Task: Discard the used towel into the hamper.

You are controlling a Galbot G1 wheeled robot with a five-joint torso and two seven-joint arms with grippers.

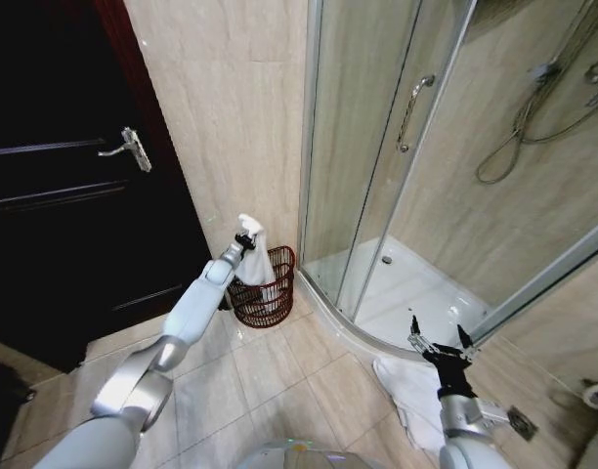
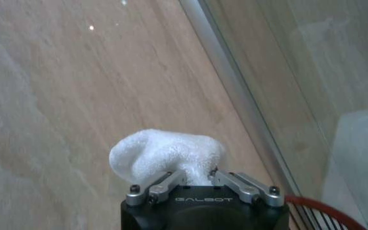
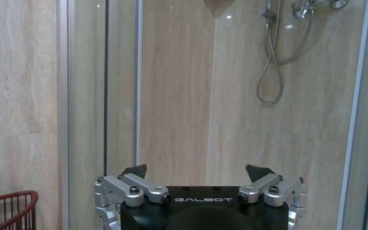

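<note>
The left gripper (image 1: 244,239), clamped on the white towel (image 1: 254,256), holds it directly over the wire hamper (image 1: 264,290) against the wall, ready to drop, while the right gripper (image 1: 442,343) idles wide open.

The left arm is stretched far forward, and its left gripper (image 1: 245,238) is pinched tight on something white. The right gripper (image 1: 439,342) is held low with fingers spread wide.

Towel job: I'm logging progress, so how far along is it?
Done: the left claw is shut on the white towel and holds it over the hamper. In hand: the towel hangs into the basket's mouth. Left: letting go. The right claw waits open near the shower.
</note>
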